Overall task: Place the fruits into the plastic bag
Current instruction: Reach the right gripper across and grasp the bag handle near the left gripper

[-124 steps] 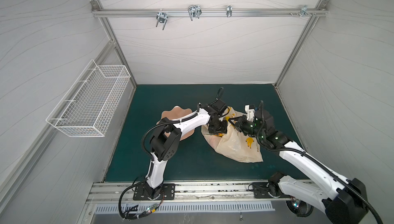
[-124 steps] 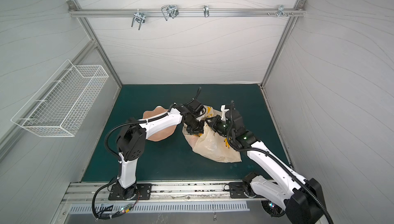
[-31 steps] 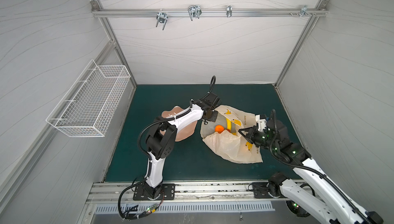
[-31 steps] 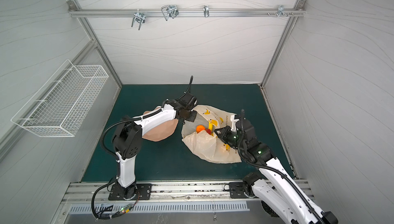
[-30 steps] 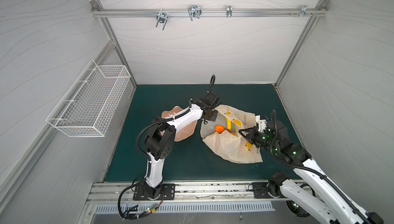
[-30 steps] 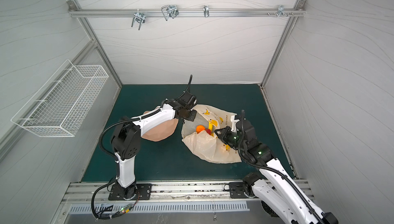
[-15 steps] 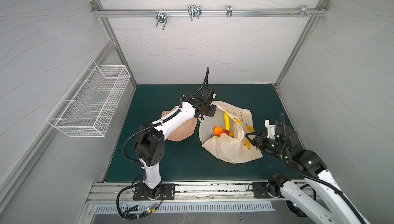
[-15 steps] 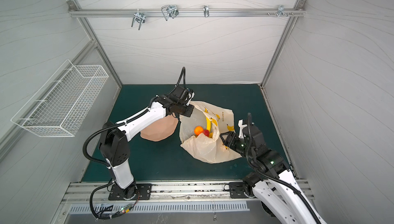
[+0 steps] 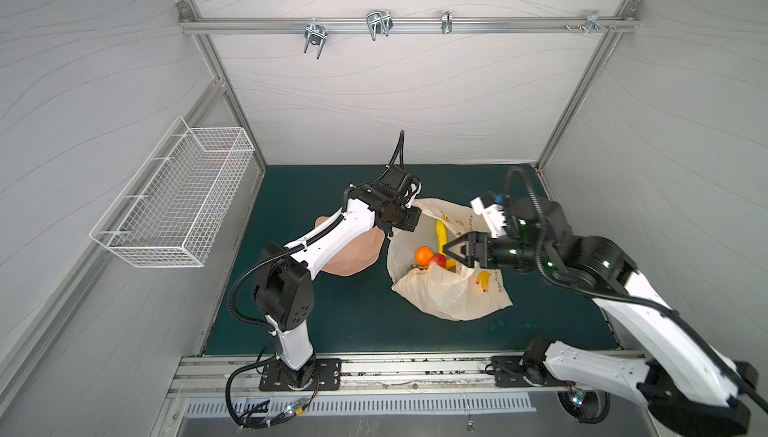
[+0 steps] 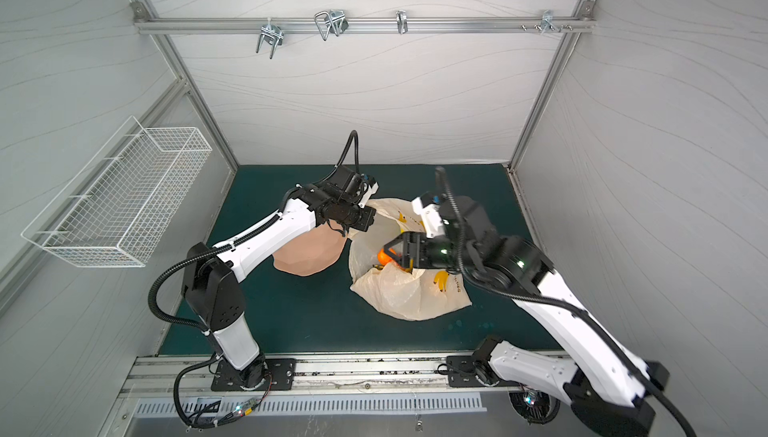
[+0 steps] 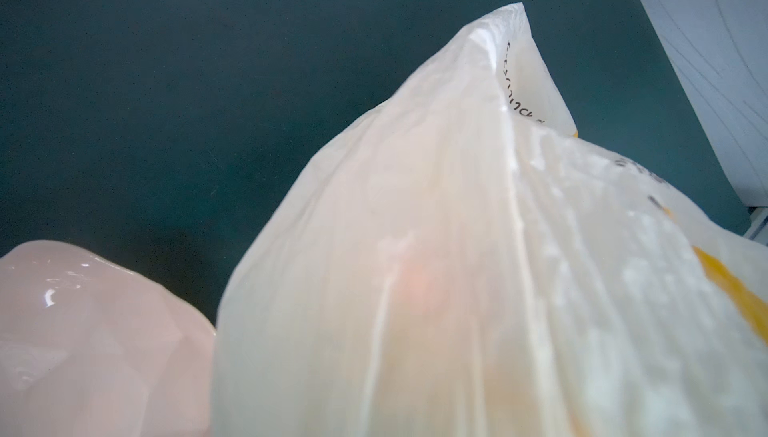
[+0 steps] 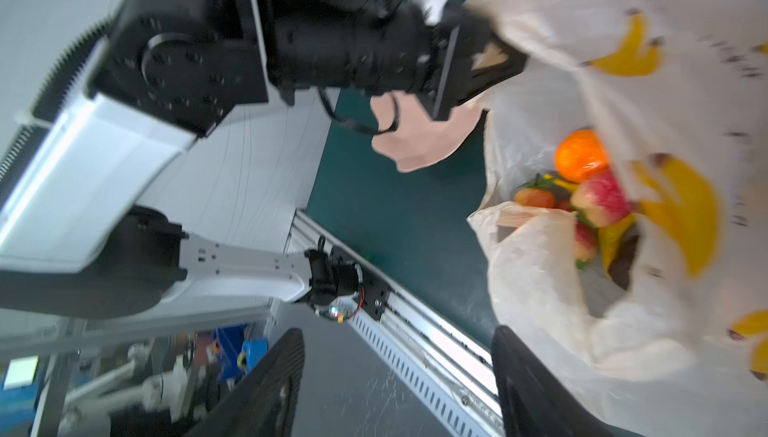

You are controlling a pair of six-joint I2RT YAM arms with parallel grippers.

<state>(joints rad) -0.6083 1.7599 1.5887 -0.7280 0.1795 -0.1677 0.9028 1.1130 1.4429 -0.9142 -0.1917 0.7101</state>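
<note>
Right wrist view: left claw [image 12: 504,60] pinches the limp, slippery-looking bag [image 12: 536,285] by its rim, likely the surest hold; right claw [image 12: 397,343] gapes empty.

A dark green mat [image 9: 332,314] covers the tabletop. The lower part of the cream plastic bag [image 9: 453,302] rests on it near the middle. A peach-pink dish [image 9: 353,258] lies just beside the bag, on its left.

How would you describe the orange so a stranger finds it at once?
On the green mat sits a cream plastic bag, mouth open. Inside, next to a red apple, the orange is the only round, bright orange ball.
</note>
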